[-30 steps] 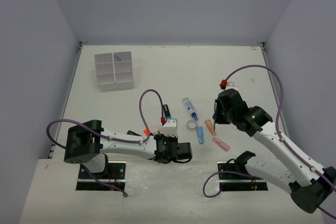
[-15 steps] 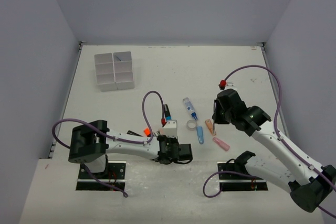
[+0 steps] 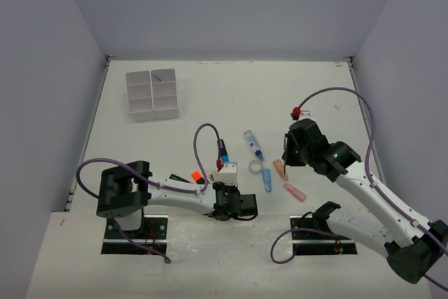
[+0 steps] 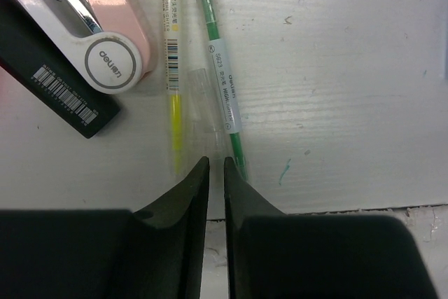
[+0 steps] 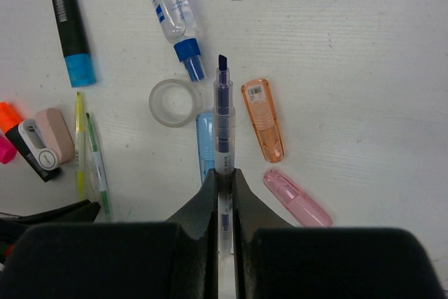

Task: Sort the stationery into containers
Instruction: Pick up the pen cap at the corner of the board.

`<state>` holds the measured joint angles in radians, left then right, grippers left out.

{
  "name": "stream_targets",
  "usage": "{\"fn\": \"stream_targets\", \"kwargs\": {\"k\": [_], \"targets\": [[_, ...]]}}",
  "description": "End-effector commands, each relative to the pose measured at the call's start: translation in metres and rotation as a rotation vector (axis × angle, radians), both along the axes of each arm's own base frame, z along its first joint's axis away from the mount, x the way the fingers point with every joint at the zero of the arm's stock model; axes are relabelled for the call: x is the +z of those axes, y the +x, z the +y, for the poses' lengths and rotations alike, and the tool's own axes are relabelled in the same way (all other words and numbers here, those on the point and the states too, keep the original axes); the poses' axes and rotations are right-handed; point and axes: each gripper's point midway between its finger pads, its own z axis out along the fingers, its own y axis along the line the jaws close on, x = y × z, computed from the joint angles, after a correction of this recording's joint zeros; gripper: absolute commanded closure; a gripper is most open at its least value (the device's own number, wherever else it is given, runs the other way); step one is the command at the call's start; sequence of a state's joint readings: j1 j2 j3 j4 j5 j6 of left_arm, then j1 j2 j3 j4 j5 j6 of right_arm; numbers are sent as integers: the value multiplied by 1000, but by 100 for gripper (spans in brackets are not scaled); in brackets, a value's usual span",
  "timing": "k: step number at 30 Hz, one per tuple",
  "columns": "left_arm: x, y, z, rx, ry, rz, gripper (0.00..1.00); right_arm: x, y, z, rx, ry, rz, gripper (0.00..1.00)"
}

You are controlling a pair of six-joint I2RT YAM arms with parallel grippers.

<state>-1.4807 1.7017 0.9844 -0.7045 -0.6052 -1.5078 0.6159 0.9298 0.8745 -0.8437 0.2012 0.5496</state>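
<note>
Jaws of the left gripper (image 4: 215,162) stand almost together, empty, near the table's near edge, beside a yellow pen (image 4: 175,103) and a green pen (image 4: 225,103). Right gripper (image 5: 224,173) clamps a blue-tipped marker (image 5: 222,113) over mid-table. Tray (image 3: 164,113), 6 compartments, sits toward the far-left corner.

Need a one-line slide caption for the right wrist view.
Right gripper shut on a clear, blue-tipped marker; tape ring, blue-capped tube, orange case and pink case lie on the table.
</note>
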Motion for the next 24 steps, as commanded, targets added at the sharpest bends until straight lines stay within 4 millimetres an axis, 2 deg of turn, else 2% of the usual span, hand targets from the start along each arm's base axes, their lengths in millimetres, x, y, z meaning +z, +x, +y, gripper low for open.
{"fn": "stream_targets", "kwargs": {"k": [1,15,17,20,24], "targets": [[-2,5,-2,26,-12,-34,86,3,3,5,21,19,-22,100],[-15,2,1,26,13,-13,87,6,1,7,39,38,-32,100],[-14,1,2,23,12,-11,93,7,1,8,43,43,-36,100],[-7,1,2,19,-9,-18,100,9,0,9,47,51,-42,100],[13,3,-1,13,-49,-46,100,12,0,9,51,58,-56,100]]}}
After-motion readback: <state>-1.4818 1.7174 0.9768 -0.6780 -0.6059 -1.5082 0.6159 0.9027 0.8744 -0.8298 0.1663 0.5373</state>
